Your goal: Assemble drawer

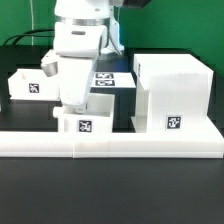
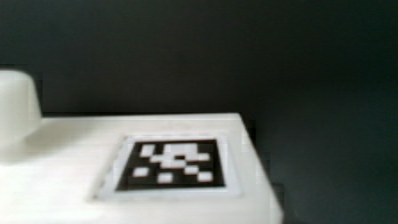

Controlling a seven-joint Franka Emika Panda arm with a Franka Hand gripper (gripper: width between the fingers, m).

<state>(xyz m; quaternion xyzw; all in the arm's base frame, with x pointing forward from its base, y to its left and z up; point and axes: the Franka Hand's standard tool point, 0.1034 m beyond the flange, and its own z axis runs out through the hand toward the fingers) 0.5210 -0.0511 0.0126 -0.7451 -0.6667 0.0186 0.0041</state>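
A small white open-topped drawer (image 1: 85, 122) with a black-and-white tag on its front stands at the front middle of the table. My gripper (image 1: 72, 104) hangs right over its side nearer the exterior view's left, and its fingertips are hidden behind the drawer's wall. The tall white housing (image 1: 172, 92) with its own tag stands to the exterior view's right. The wrist view shows a white face with a tag (image 2: 173, 165) close up and a rounded white part (image 2: 15, 100) beside it. No fingers show there.
A second small white open box (image 1: 30, 85) with a tag stands at the exterior view's left. The marker board (image 1: 108, 80) lies behind the arm. A low white wall (image 1: 110, 145) runs along the front. The table is black.
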